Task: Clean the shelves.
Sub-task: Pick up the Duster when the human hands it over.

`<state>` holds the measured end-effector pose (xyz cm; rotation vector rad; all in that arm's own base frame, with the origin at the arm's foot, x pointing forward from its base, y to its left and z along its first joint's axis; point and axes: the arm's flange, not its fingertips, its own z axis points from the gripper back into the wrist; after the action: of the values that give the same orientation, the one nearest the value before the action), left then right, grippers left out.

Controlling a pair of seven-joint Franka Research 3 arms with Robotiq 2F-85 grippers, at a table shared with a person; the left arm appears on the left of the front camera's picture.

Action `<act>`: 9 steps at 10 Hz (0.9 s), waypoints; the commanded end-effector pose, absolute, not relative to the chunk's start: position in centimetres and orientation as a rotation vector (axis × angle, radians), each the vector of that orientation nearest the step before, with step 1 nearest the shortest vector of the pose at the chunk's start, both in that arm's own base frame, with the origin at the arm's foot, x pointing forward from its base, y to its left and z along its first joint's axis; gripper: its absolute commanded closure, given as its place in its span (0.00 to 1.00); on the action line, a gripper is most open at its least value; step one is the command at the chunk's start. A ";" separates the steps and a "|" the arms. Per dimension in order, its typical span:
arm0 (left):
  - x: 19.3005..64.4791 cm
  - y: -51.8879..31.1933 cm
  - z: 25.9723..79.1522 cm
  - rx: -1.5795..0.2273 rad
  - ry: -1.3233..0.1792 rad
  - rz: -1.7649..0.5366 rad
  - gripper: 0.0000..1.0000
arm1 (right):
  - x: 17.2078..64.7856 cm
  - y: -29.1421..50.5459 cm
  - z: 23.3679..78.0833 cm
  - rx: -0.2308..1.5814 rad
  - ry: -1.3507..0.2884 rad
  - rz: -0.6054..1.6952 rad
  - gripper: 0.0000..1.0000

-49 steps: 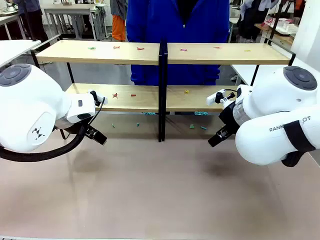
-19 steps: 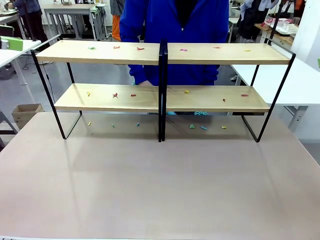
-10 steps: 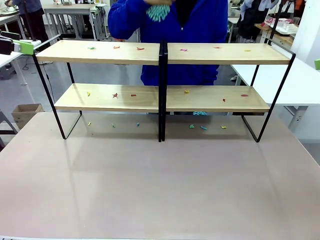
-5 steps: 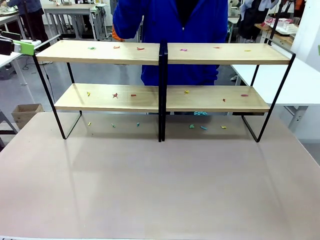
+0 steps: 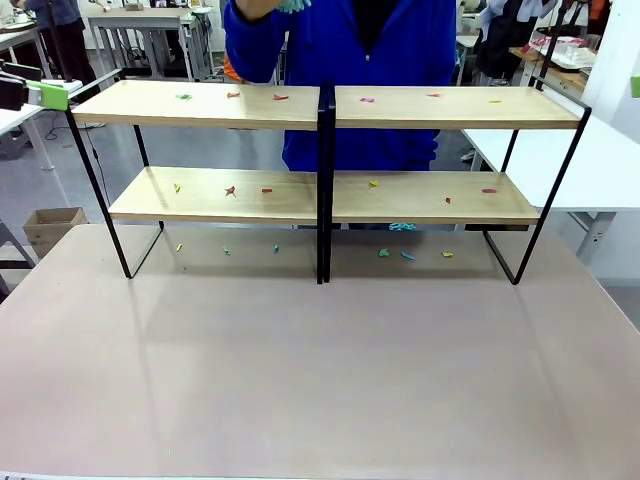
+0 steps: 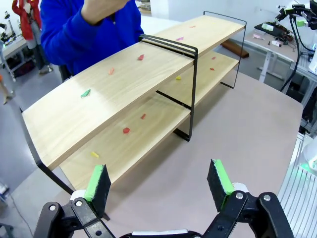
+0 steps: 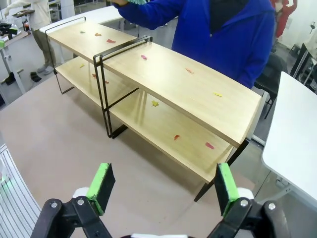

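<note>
Now we log the scene, biggest item first. The table (image 5: pixel 320 380) has a dull mauve top, bare across its near and middle parts. The shelves (image 5: pixel 200 105) stand along its far edge, frame feet on the top, spanning most of the width. They have four light-wood boards, a black central upright, and an open black loop frame at each end.

A person (image 5: pixel 350 40) in a blue top stands just behind the shelves, near the middle. One hand (image 6: pixel 101 9) is raised above an upper board, and in the front view a teal tuft (image 5: pixel 293 5) shows at that hand, cut off by the picture's top edge. We cannot tell what it is.

The left gripper (image 6: pixel 158 179) hangs above the table's left end, looking along the shelves. Its green pads are spread wide with nothing between them — released. The right gripper (image 7: pixel 164 187) hangs off the right end, likewise wide open and empty.

Small coloured scraps lie scattered:
- Upper boards: green (image 5: pixel 183 96), red (image 5: pixel 280 97) and pink (image 5: pixel 367 99) bits.
- Lower boards: a red one (image 5: pixel 229 190) left of the upright.
- Tabletop under the shelves: teal bits (image 5: pixel 383 252) right of the upright.
</note>
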<state>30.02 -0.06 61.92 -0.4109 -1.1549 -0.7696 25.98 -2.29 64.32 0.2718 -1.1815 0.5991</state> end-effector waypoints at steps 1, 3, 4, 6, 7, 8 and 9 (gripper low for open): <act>30.1 0.1 61.8 -0.414 -1.153 -0.784 0.00 | 25.8 -2.3 64.4 0.270 -1.184 0.607 0.00; 30.1 0.1 61.8 -0.414 -1.153 -0.784 0.00 | 25.8 -2.3 64.4 0.270 -1.184 0.607 0.00; 30.1 0.1 61.8 -0.414 -1.153 -0.784 0.00 | 25.8 -2.3 64.4 0.270 -1.184 0.607 0.00; 30.1 0.1 61.8 -0.414 -1.153 -0.784 0.00 | 25.8 -2.3 64.4 0.270 -1.184 0.607 0.00; 30.1 0.1 61.8 -0.414 -1.153 -0.784 0.00 | 25.8 -2.3 64.4 0.270 -1.184 0.607 0.00; 30.1 0.1 61.8 -0.414 -1.153 -0.784 0.00 | 25.8 -2.3 64.4 0.270 -1.184 0.607 0.00; 30.0 -0.1 61.9 -0.411 -1.155 -0.770 0.00 | 25.8 -2.3 64.4 0.270 -1.184 0.607 0.00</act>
<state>30.02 -0.06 61.92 -0.4110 -1.1549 -0.7696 25.91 -2.31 64.36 0.2692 -1.1826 0.6014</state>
